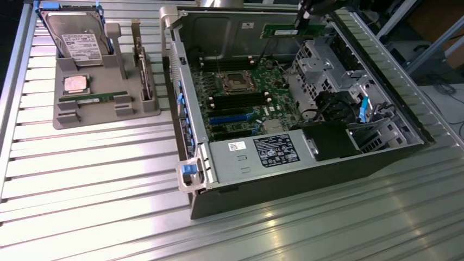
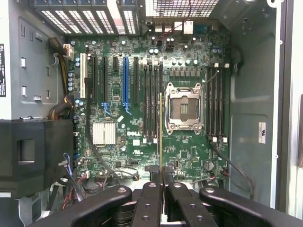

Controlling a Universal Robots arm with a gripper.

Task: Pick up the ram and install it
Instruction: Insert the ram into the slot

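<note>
One stick and one bank of slots, that's pretty much what matters here. Scanning from the exterior view's left: a grey holder [image 1: 108, 111] is sitting on the slatted worktop [image 1: 108, 179]. It's carrying a hard drive [image 1: 76, 35], a silver processor [image 1: 76, 84], another thin green stick [image 1: 91, 100] held on edge, and an expansion card [image 1: 145, 70] standing on edge. All of that is sitting well apart from the action.

Moving along, the open case [image 1: 290, 187] is lying on its side with the motherboard [image 1: 246, 98] facing up. Toward the exterior view's right, the tool [image 1: 303, 24] is hanging over the far end of the case, clenching the ram [image 1: 279, 31] between its fingers.

Looking down from the wrist, the ram [image 2: 161, 127] is showing edge-on as a thin line running out from the tool [image 2: 161, 172]. It's lying parallel with the black memory slots [image 2: 152, 101] below it, just beside the empty processor socket [image 2: 183, 109]. So I'm reckoning the long axis is lining up and the slots are lying pretty much straight beneath.

What I'm eyeing as trouble: the socket frame hugging those slots, loose cables [image 2: 97, 158] snaking across the board, and the drive cage [image 1: 319, 60] near the tool.
</note>
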